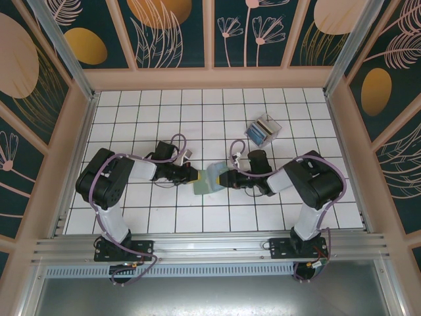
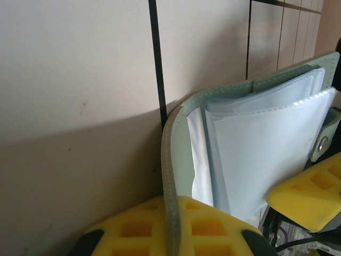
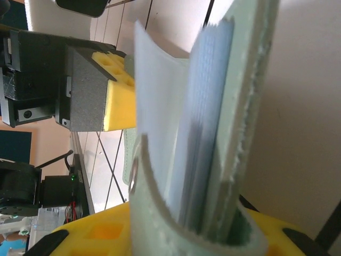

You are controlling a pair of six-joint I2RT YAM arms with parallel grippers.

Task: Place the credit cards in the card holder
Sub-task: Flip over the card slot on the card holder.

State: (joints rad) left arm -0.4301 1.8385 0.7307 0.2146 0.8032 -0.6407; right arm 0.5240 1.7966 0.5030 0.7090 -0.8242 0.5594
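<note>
Both arms bent inward over table (image 1: 131, 217) centre, meeting at one open wallet (image 1: 209, 179): left gripper (image 1: 195, 176) pinching its cover, right gripper (image 1: 223, 178) grip unclear; cards (image 1: 258, 134) uncountable in one clear box (image 1: 271, 124).

White tiled table (image 1: 131, 217); clear box (image 1: 263, 130) resting on it

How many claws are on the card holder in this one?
2. The left claw is shut on the left edge of the card holder. The right claw has the right edge between its fingers; whether it is gripping is unclear.
</note>
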